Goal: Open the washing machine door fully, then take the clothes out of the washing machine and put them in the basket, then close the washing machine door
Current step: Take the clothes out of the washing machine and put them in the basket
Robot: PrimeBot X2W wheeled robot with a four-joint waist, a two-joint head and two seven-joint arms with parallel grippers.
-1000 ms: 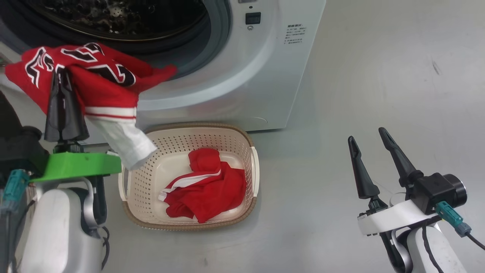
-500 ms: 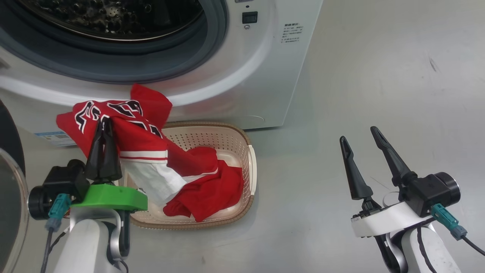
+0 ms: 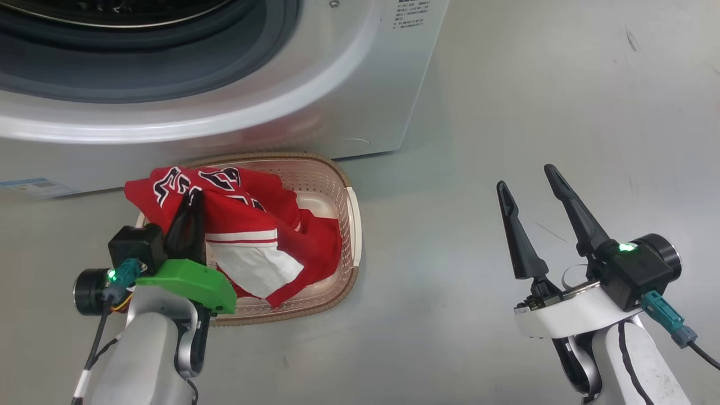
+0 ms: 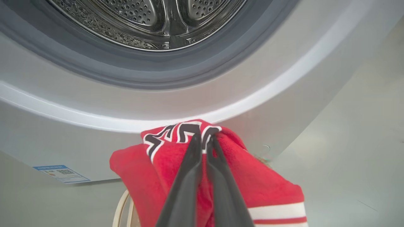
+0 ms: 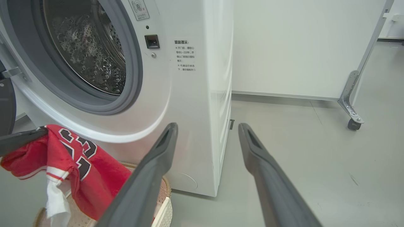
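Open floor (image 3: 467,185) right of basket (image 3: 353,225)

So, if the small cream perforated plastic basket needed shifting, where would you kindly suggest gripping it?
Probably the cream basket's bare right-side rim, approached from the robot's right by the open right pincer. That edge is thin and exposed, while the red-and-white garment, held by the shut left pincer, drapes its left half.

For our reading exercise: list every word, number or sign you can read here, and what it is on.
"温馨提示:" heads the sticker on the washing machine; the lines below it are too small to read.
Blue label low on the machine: too small.
Red shirt: black figures, folded, unreadable.
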